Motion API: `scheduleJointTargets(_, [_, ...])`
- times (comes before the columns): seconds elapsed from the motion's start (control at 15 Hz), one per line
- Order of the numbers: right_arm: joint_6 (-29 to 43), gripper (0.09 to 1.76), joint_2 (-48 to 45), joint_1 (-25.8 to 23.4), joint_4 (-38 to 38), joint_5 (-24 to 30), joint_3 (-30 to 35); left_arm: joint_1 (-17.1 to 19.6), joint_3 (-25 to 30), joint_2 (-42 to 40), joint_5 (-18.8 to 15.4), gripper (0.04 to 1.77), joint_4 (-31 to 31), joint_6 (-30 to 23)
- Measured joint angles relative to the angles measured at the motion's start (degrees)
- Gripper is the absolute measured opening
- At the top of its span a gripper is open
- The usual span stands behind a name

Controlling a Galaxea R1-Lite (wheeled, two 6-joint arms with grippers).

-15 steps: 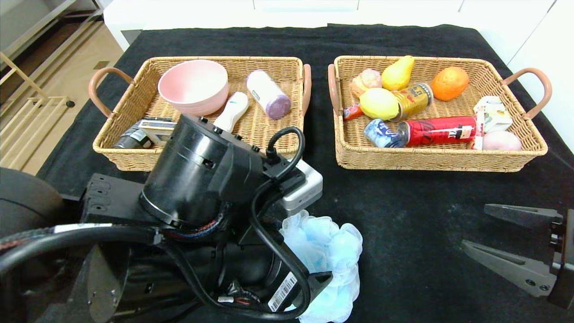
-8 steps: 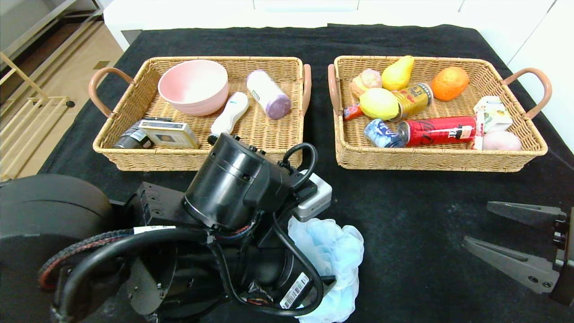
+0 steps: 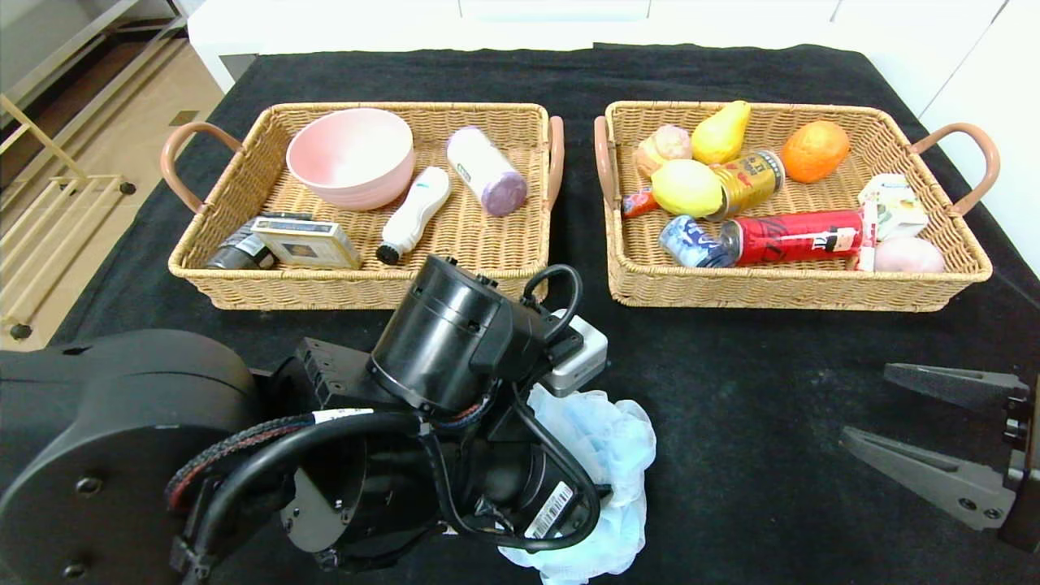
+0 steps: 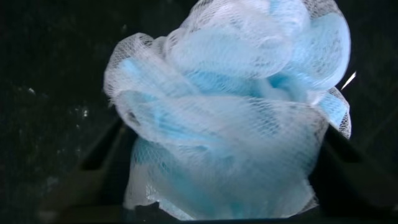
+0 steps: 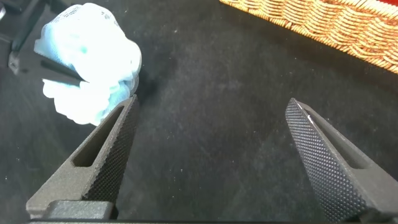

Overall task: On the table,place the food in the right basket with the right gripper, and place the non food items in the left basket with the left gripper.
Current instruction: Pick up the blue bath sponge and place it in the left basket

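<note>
A light blue mesh bath puff [image 3: 613, 431] lies on the black table in front of the left basket [image 3: 203, 272]. My left arm [image 3: 455, 349] reaches down over it and hides its gripper in the head view. In the left wrist view the puff [image 4: 230, 106] fills the space between the spread jaws of my left gripper [image 4: 221, 155]; a dark finger stands on each side of it. The puff rests on the cloth. My right gripper [image 3: 865, 406] hovers open and empty at the near right. The right basket [image 3: 780, 294] holds fruit and cans.
In the left basket lie a pink bowl [image 3: 349, 158], a white bottle [image 3: 414, 211], a purple-capped cylinder [image 3: 486, 171] and a card box [image 3: 307, 242]. The right wrist view shows the puff [image 5: 87, 68] off to the side, and bare black cloth [image 5: 211, 149] between the right gripper's fingers.
My left arm has swung right and toward the puff, uncovering the front of the left basket. Its jaws have begun to narrow around the puff. The right gripper has hardly moved.
</note>
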Motion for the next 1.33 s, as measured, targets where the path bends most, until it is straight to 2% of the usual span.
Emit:
scheduleJointTargets(0.2, [-0.05,1.71,-0.09,0.02,0.0,0.0,0.02,0.05,0.2,0.22,0.02,1.09,-0.26,0.09])
scheduleJointTargets(0.4, [-0.05,1.71,-0.09,0.02,0.0,0.0,0.02,0.09,0.2,0.46,0.04,0.8,-0.28,0.11])
scheduleJointTargets(0.53, [-0.02,1.71,-0.09,0.02,0.0,0.0,0.02,0.09,0.09,0.68,0.06,0.53,-0.34,0.06])
scheduleJointTargets(1.33, [-0.05,1.71,0.09,0.02,0.0,0.02,0.17,0.74,-0.43,0.18,0.04,0.51,-0.22,-0.13])
